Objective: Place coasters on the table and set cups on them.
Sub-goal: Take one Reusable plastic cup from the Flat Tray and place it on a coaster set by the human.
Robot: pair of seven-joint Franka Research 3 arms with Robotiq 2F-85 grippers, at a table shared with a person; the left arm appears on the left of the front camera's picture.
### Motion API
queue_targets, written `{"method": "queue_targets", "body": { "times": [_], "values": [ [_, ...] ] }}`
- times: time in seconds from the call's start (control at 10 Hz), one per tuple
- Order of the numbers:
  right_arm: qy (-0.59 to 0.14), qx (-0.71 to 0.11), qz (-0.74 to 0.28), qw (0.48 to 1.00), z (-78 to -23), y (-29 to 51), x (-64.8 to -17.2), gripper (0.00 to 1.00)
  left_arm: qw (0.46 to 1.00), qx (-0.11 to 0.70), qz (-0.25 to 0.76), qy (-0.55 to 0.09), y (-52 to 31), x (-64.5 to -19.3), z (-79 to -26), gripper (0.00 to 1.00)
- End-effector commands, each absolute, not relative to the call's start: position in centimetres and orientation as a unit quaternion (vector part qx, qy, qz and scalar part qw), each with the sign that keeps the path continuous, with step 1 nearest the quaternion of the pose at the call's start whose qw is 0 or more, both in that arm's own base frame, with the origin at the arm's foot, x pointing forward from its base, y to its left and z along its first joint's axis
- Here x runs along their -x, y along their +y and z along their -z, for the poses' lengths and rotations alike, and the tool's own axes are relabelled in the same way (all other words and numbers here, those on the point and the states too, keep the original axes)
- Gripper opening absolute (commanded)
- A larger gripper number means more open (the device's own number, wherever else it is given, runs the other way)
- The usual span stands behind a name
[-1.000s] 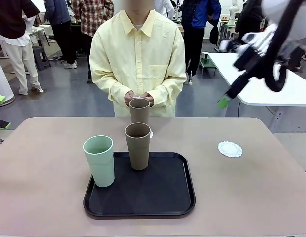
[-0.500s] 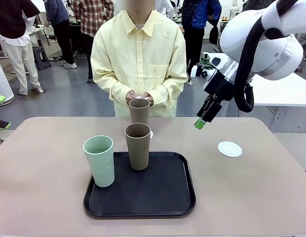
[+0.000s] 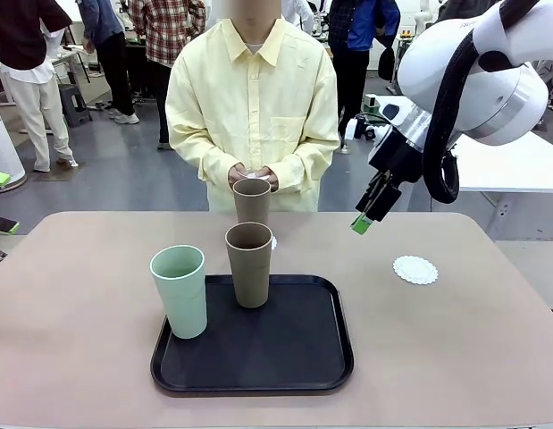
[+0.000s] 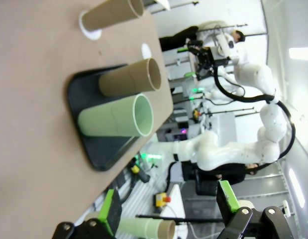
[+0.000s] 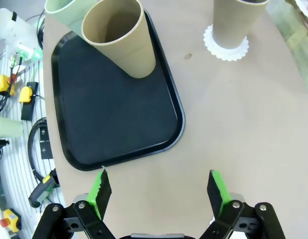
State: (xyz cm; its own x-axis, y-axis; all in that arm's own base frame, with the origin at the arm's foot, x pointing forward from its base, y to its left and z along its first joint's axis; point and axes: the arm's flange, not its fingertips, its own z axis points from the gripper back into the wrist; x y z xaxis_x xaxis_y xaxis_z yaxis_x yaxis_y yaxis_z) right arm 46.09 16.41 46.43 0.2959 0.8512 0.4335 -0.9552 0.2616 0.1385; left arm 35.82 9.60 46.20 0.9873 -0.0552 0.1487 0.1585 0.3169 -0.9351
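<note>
If brought down too low with right gripper spread wide, could clip brown cup, toppling it onto mint cup; left gripper likewise agape, empty.

I count two taupe-brown cups, one mint-green cup, and two white lacy coasters: one at 3 o'clock, one at 12. One black tray, one bench.
</note>
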Motion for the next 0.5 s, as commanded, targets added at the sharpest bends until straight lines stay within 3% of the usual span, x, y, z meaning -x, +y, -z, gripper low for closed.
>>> {"method": "queue_targets", "body": {
  "times": [0.0,0.1,0.4],
  "values": [
    [-0.137,-0.190,-0.577,0.782,-46.4,16.4,-46.1,1.00,0.807,0.584,0.071,-0.050,9.7,-35.8,-46.3,1.00],
    [-0.224,-0.192,-0.645,0.705,-45.7,14.8,-45.3,1.00,0.807,0.584,0.071,-0.050,9.7,-35.8,-46.3,1.00],
    [-0.373,-0.244,-0.675,0.588,-39.7,14.2,-43.9,1.00,0.807,0.584,0.071,-0.050,9.7,-35.8,-46.3,1.00]
  ]
}}
